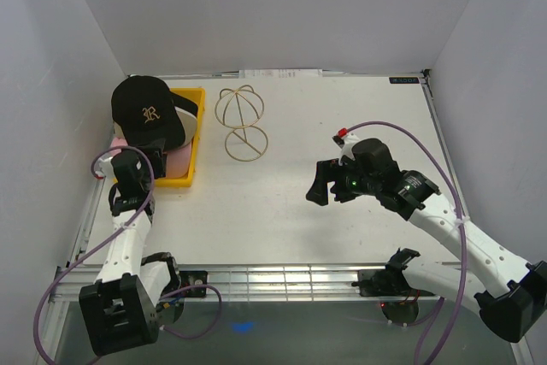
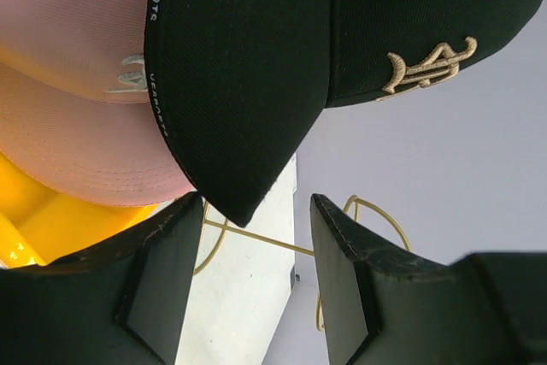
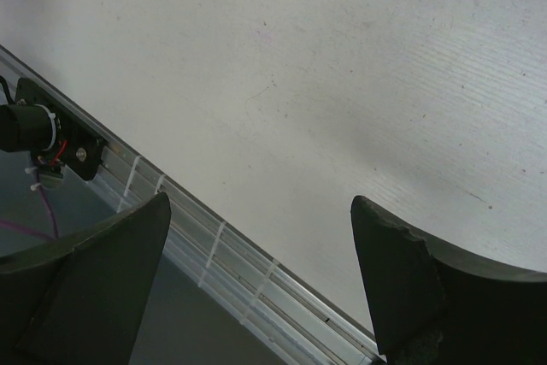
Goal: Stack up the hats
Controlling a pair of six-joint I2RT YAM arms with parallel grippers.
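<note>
A black cap with a gold "R" (image 1: 147, 110) sits on top of a pile of caps in the yellow tray (image 1: 195, 138) at the back left. A pink cap (image 1: 175, 162) and a white edge show under it. In the left wrist view the black cap's brim (image 2: 239, 83) hangs over the pink cap (image 2: 77, 57). My left gripper (image 1: 152, 157) is open and empty, just in front of the pile; its fingers (image 2: 167, 271) stand on either side of the brim tip. My right gripper (image 1: 329, 184) is open and empty over the bare table at the right; its fingers (image 3: 402, 271) hold nothing.
The gold wire dome stand (image 1: 241, 122) stands right of the tray, also seen in the left wrist view (image 2: 376, 220). White walls enclose the table on three sides. The table's front metal rail (image 3: 214, 250) runs below my right gripper.
</note>
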